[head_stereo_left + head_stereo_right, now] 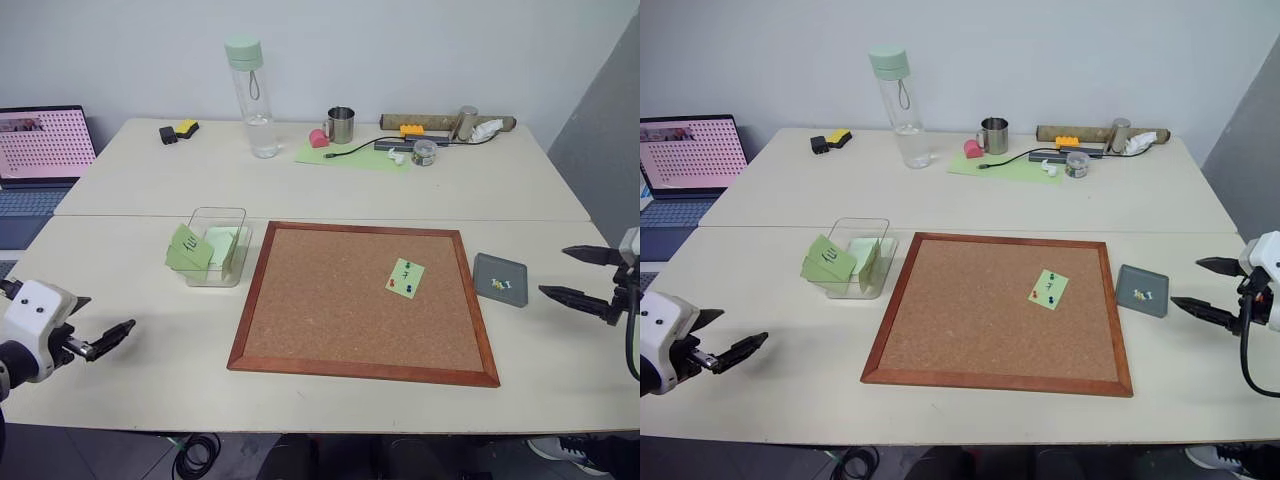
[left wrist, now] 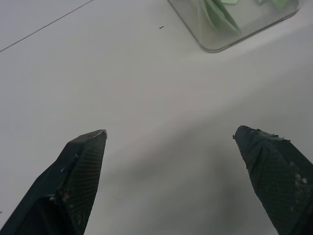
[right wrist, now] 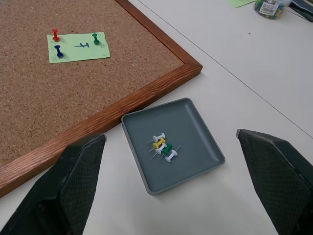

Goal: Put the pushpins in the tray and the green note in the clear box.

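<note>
The green note with a "7"-like mark lies on the right part of the corkboard. Three pushpins hold it: red, blue and green. Right of the board's frame sits the grey tray, with several loose pushpins in it, white, yellow and green. My right gripper hovers open just right of the tray. The clear box stands left of the board with other green notes in it. My left gripper is open over the bare table, nearer me than the box.
A water bottle, a steel mug, a pale-green mat and small clutter stand along the far table. A laptop is open at the far left. The near table edge is nearer me than both grippers.
</note>
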